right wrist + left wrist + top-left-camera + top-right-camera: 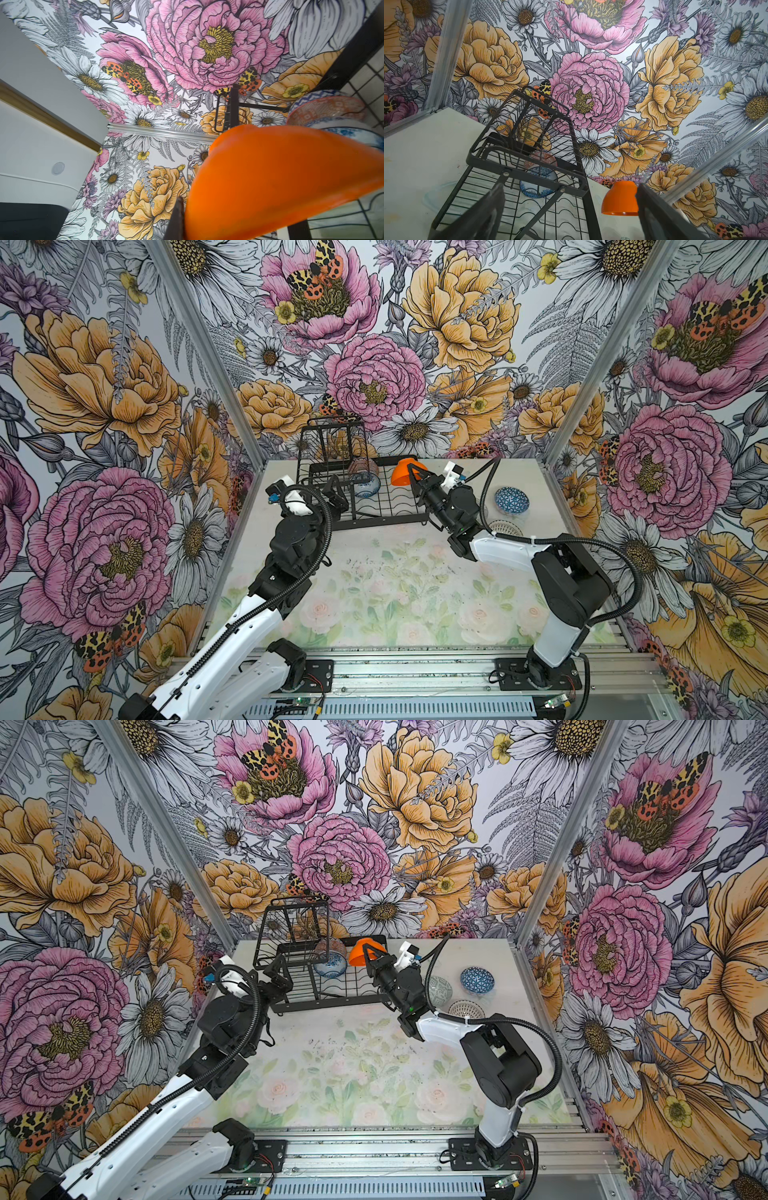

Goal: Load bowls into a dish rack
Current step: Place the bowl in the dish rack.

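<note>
Gripping the orange bowl (401, 480), the right gripper (414, 472) held it above the dish rack (374, 524). The left gripper (336, 494) gaped empty nearby.

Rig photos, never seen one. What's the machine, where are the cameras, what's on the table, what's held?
Two robot arms: the left arm and the right arm. Two pictures come from one overhead camera pair; the other two from a camera on each wrist. On the table: a wire dish rack holding a blue-white bowl and an orange-patterned bowl; beside it a dark blue bowl, a green-grey bowl and a lattice bowl. The right arm's jaws are shut on a plain orange bowl over the rack's low end. The left arm's jaws are open, empty.
</note>
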